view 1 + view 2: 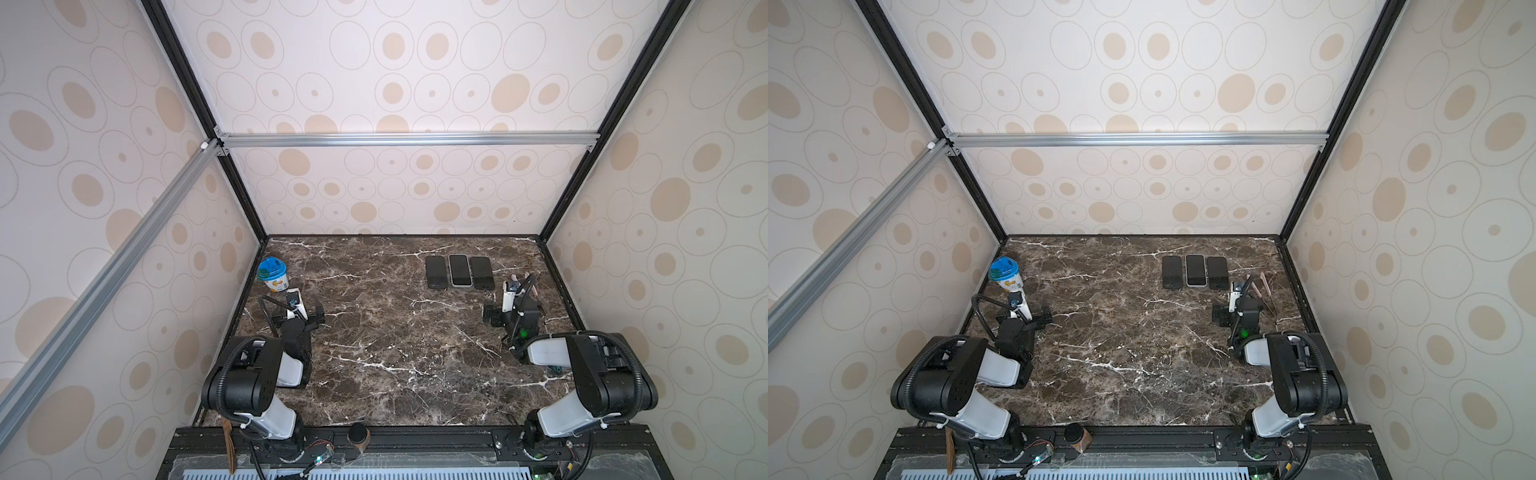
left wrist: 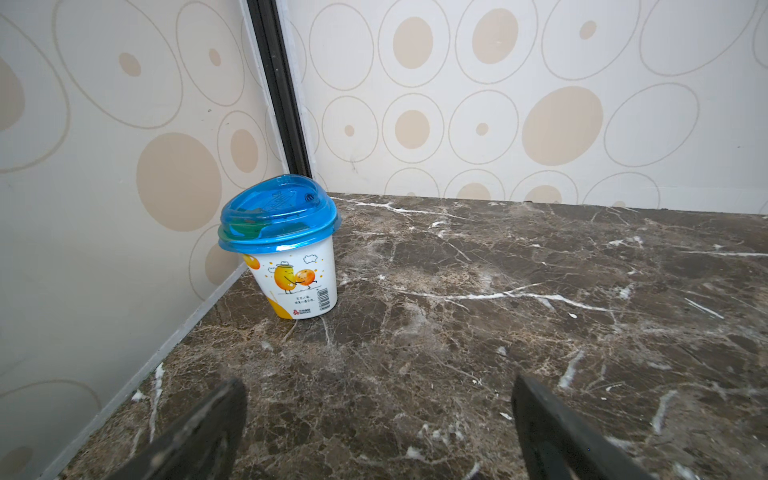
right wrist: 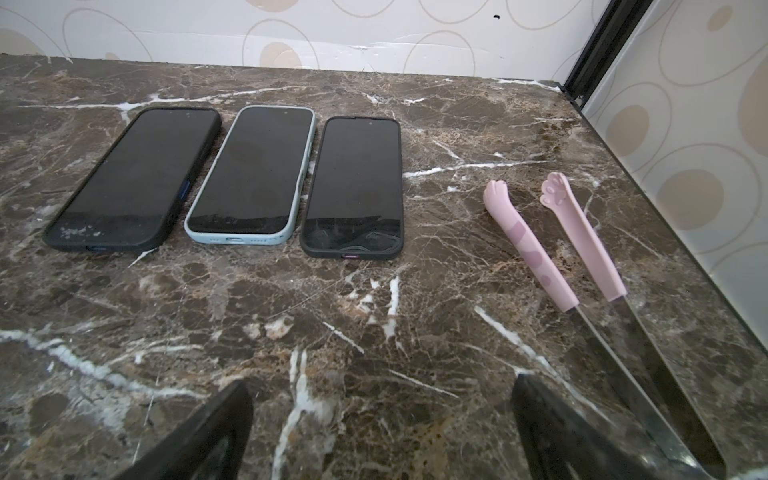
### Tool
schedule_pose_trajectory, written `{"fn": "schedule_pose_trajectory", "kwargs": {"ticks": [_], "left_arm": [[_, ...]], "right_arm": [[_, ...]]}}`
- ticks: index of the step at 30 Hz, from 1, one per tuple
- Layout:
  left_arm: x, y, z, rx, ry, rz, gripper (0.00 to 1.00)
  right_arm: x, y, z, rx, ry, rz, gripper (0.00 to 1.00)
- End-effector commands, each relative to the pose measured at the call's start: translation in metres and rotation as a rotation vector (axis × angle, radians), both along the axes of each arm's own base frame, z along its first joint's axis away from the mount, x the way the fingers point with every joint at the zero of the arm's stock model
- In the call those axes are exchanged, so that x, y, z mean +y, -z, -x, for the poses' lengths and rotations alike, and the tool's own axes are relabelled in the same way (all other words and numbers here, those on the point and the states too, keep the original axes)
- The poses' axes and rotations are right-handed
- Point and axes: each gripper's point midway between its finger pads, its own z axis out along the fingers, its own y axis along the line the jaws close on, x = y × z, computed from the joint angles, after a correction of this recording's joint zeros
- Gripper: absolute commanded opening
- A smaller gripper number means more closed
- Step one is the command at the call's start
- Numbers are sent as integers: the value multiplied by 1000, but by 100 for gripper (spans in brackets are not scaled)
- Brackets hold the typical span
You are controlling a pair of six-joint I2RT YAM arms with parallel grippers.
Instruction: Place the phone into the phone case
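While the left gripper point(image 2: 378, 386) and right gripper point(image 3: 381, 382) hang wide open and empty, three phones point(image 1: 460, 271) lie at one o'clock on the marble table point(image 1: 395, 353).
Each glossy dark slab sits screen-up in a case: matte black case point(image 3: 95, 247), pale blue case point(image 3: 237, 239), second black case point(image 3: 351, 253). At ten o'clock stands a white tub point(image 2: 299, 282) under a clear blue domed lid point(image 2: 276, 212), contents hidden, printed with cartoon orange fruits and a barcode; its writing is too small to read. At two o'clock lie pink paw-tipped, metal-bladed utensils point(image 3: 532, 253).
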Motion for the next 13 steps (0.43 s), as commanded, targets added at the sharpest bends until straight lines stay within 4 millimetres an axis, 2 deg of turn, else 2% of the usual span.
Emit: {"fn": "schedule_pose_trajectory", "kwargs": {"ticks": [1, 13], "left_arm": [[2, -12, -3, -42, -3, -12, 100], [2, -11, -3, -39, -4, -12, 100]], "right_arm": [[0, -12, -5, -38, -4, -3, 100], [0, -12, -5, -35, -6, -4, 100]]}}
